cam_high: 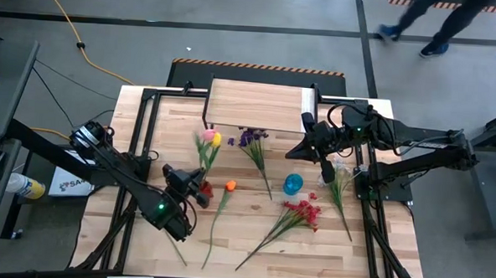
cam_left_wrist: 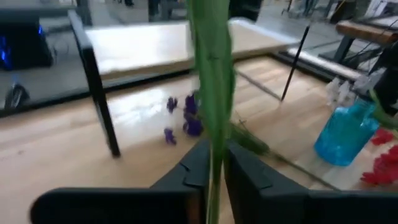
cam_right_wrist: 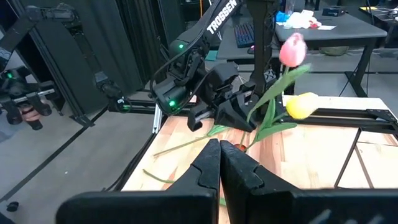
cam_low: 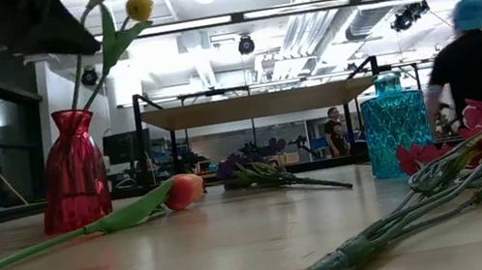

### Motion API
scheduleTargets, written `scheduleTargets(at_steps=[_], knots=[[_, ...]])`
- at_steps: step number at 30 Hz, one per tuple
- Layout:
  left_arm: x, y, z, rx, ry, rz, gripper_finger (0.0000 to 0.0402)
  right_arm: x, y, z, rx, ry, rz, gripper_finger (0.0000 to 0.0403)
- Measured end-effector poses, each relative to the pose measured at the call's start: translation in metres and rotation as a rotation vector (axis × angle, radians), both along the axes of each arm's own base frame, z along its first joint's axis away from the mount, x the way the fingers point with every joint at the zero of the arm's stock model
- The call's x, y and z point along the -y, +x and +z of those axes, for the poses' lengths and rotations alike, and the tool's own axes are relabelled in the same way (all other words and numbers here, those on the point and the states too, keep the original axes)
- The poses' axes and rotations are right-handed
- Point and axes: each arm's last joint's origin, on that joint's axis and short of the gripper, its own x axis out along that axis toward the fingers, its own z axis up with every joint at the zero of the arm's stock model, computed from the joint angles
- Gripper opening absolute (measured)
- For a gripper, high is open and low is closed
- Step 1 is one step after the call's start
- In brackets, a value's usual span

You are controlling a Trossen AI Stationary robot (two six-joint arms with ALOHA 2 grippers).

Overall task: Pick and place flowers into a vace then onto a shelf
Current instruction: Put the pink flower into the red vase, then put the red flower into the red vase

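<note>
A red vase (cam_low: 74, 173) (cam_high: 206, 188) stands on the table's left half with a pink tulip (cam_right_wrist: 292, 50) and a yellow tulip (cam_low: 139, 7) upright in it. My left gripper (cam_left_wrist: 216, 171) (cam_high: 194, 189) is level beside the vase's top, its fingers narrowly apart around a green tulip stem (cam_left_wrist: 211, 93). Higher up over the right half, my right gripper (cam_right_wrist: 219, 155) (cam_high: 302, 150) is shut and holds nothing. The blue vase (cam_high: 292, 184) stands mid-table. The shelf (cam_high: 258, 106) is at the far edge. My left gripper has a tulip stem (cam_left_wrist: 215, 158) running upright between its two fingers, above the red vase's mouth. The fingers reach level across the stem. It lies against one finger (cam_left_wrist: 200, 168), and a thin gap shows on its other side. The stem's lower end is in the vase.
An orange tulip (cam_high: 230, 186), purple blossoms (cam_high: 250, 139), a red spray (cam_high: 303, 213) and a white spray (cam_high: 340, 172) lie flat on the table. A person (cam_low: 480, 66) walks past behind the far edge.
</note>
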Motion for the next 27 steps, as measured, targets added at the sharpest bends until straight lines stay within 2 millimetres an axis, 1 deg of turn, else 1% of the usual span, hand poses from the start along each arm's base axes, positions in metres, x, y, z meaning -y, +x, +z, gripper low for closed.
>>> scheduleTargets(at_steps=[2,4,12,16,21,27], knots=[[0.001,0.001,-0.001,-0.014,-0.044,0.006,0.0094,0.0,0.0,0.0,-0.001,0.006,0.001,0.0],[0.002,0.001,-0.002,-0.013,-0.054,0.006,0.0099,0.0,0.0,0.0,-0.004,0.015,-0.001,0.0],[0.003,0.002,-0.002,-0.001,-0.073,0.008,0.0094,0.0,0.0,0.0,-0.007,0.022,-0.002,0.0],[0.003,0.002,-0.003,-0.025,-0.095,0.01,0.0097,0.0,0.0,0.0,-0.007,0.022,-0.002,0.0],[0.008,-0.003,-0.003,-0.087,-0.063,-0.033,0.0101,0.0,0.0,0.0,-0.007,0.022,-0.001,0.0],[0.015,-0.013,-0.002,-0.107,-0.044,-0.075,0.01,0.0,0.0,0.0,-0.007,0.022,-0.001,0.0]])
